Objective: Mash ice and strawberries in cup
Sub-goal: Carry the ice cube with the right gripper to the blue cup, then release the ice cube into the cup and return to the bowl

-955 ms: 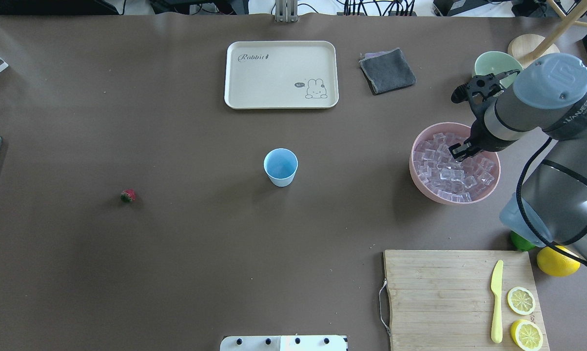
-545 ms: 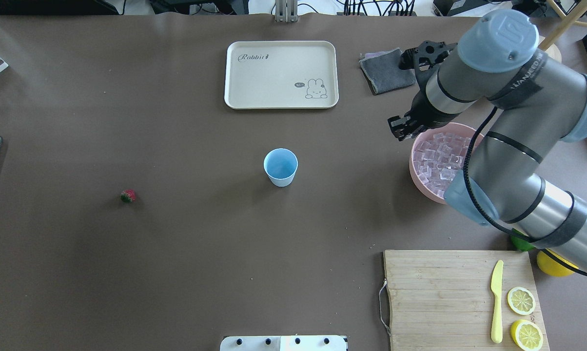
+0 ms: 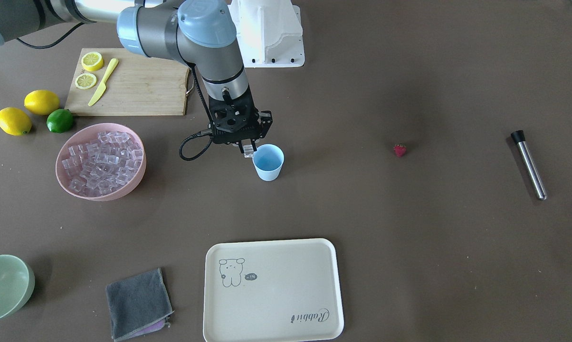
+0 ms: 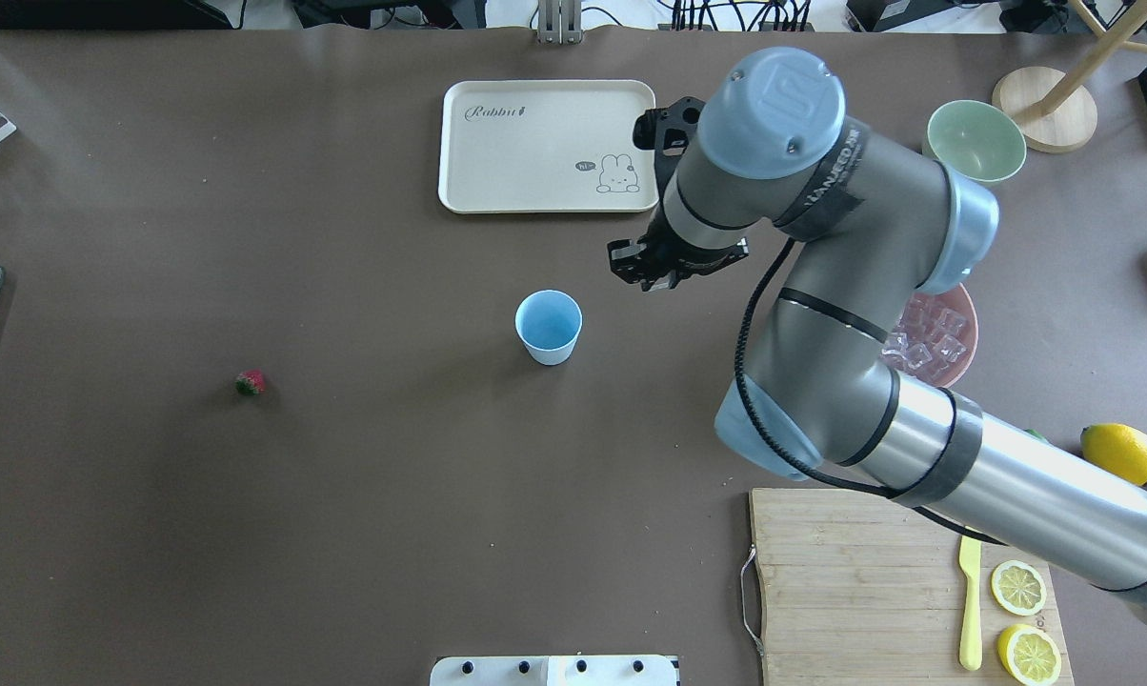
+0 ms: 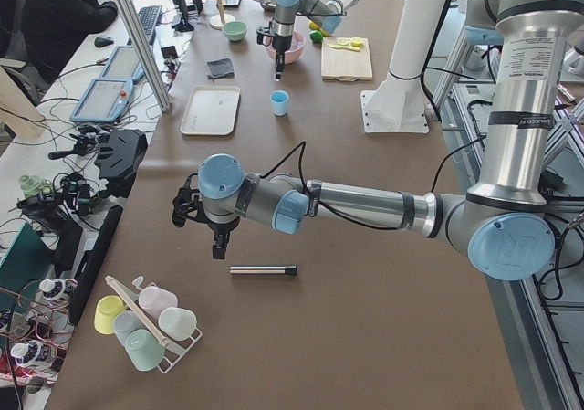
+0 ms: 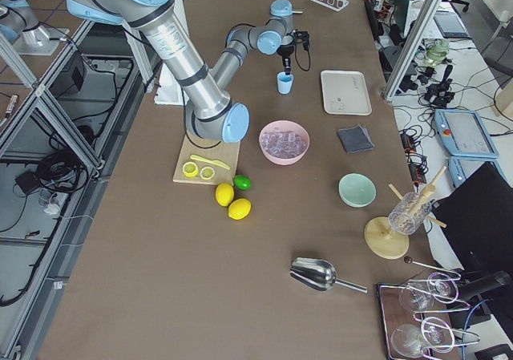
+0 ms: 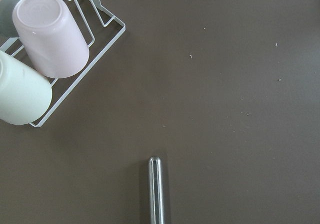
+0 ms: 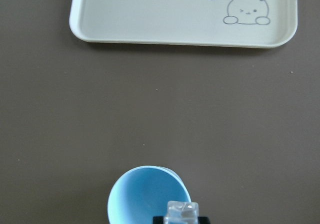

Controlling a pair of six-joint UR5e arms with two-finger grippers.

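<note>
The pale-blue cup point(image 4: 548, 327) stands upright mid-table and looks empty; it also shows in the front view point(image 3: 268, 162) and the right wrist view point(image 8: 145, 196). My right gripper point(image 3: 248, 147) is shut on one clear ice cube point(image 8: 182, 212), held above the table by the cup's rim on its right side. More ice point(image 3: 100, 159) fills the pink bowl point(image 3: 59, 166). The tiny red strawberry point(image 4: 250, 383) lies alone on the table, far left of the cup. My left gripper point(image 5: 219, 244) hovers over a metal rod point(image 5: 263, 269); I cannot tell whether it is open or shut.
A cream rabbit tray point(image 4: 550, 143) lies behind the cup. A grey cloth point(image 3: 138, 304) and a green bowl point(image 3: 3, 285) sit at the back right. A cutting board point(image 3: 138, 90) holds lemon slices and a yellow knife. A rack of cups point(image 7: 50, 39) is by the rod.
My right arm rose out of the pink bowl with an ice cube and swung left across the table to the cup. Cup and strawberry have not moved.
</note>
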